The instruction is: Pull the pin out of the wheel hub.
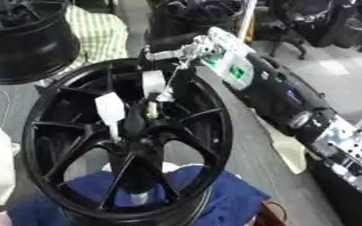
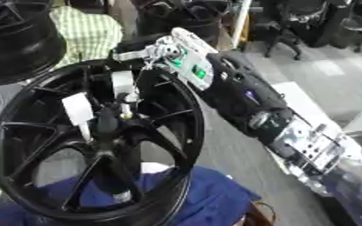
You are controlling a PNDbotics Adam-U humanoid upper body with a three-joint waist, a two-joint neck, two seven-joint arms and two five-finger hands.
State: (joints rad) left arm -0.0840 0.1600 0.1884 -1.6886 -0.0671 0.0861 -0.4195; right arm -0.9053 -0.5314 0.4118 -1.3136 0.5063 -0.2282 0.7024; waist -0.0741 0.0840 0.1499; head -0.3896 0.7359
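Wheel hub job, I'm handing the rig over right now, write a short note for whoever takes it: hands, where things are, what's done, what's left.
Right hand: reaches in from the upper right into the centre of the wheel hub, its white-tipped fingers down at the pin. Whether they have closed on the pin cannot be made out.
Left hand: not in view.
Wheel hub: black, spoked, standing on blue cloth in front of the robot.
Pin: a small pale piece at the hub centre, seemingly still seated.
Done: the reach to the hub centre.
Left: confirm the grip, pull the pin clear of the hub.
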